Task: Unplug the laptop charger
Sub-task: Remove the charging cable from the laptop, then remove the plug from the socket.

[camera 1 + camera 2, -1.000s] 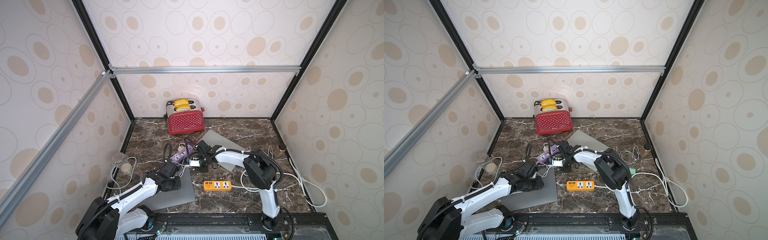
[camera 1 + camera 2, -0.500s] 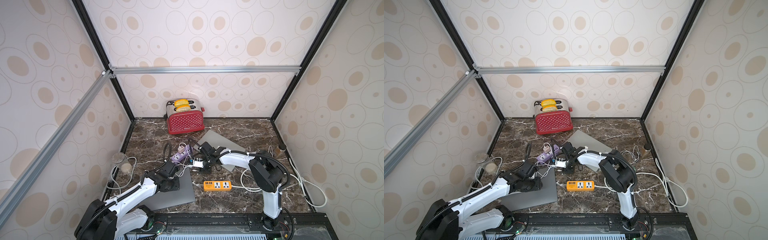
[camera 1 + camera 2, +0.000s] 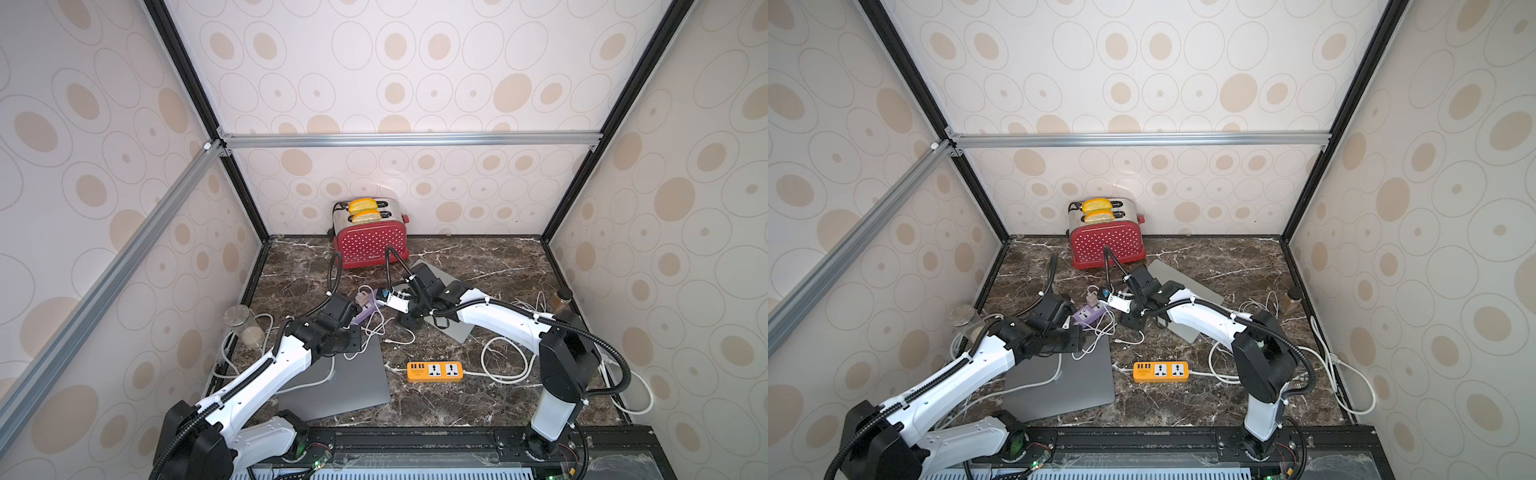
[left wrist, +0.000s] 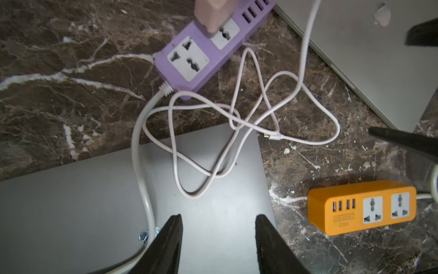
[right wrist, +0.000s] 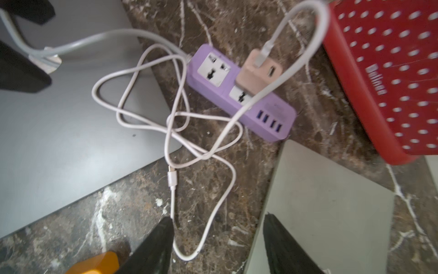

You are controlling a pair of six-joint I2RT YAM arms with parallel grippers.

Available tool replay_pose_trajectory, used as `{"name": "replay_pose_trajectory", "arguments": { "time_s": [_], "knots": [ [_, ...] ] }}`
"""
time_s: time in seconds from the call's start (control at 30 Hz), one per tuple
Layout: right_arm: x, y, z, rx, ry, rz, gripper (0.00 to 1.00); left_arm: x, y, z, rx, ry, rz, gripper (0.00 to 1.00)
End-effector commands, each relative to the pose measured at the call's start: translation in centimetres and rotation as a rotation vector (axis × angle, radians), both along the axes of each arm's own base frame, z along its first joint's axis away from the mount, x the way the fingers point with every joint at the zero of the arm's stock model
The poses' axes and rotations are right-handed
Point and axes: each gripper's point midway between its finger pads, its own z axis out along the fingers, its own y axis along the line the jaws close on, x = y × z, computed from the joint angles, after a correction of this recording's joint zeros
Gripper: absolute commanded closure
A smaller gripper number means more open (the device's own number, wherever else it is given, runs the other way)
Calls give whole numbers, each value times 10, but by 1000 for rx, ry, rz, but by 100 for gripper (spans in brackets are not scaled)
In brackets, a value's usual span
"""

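- The charger point(image 5: 259, 71) was seen plugged into the purple power strip point(image 5: 239, 102), in the socket next to the USB ports. The other socket was left free.
- The left claw point(image 4: 218, 217) was parted rather narrowly with nothing between its fingers. It was held above the grey laptop point(image 4: 83, 201), close to that laptop's corner.
- The right claw point(image 5: 216, 217) was spread wide and empty over the bare table point(image 5: 118, 213). One finger was placed at the edge of the silver laptop point(image 5: 320, 201).
- The white cable point(image 5: 177, 118) was looped across the grey laptop's corner and over the open strip between the two laptops, where its loose plug was laid.
- The orange power strip point(image 3: 434, 371) was set apart near the front.
- Bare marble was left between the purple strip and the toaster point(image 3: 370, 249) at the back wall.
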Motion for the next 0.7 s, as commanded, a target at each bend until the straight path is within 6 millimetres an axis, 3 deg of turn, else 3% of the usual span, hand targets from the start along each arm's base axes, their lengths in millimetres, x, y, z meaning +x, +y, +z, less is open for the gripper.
{"name": "replay_pose_trajectory", "arguments": {
  "time_s": [0.0, 0.2, 0.47, 0.67],
  "knots": [
    [16, 2, 35, 58, -33, -100, 35, 20, 15, 13, -6, -30, 30, 47],
    [36, 30, 62, 115, -36, -166, 34, 65, 36, 18, -138, -61, 144, 47],
    [57, 66, 67, 124, -25, -191, 33, 119, 35, 0, -341, -64, 218, 49],
    [68, 85, 50, 63, -5, -162, 31, 143, 22, -9, -431, -75, 222, 49]
  ]
}}
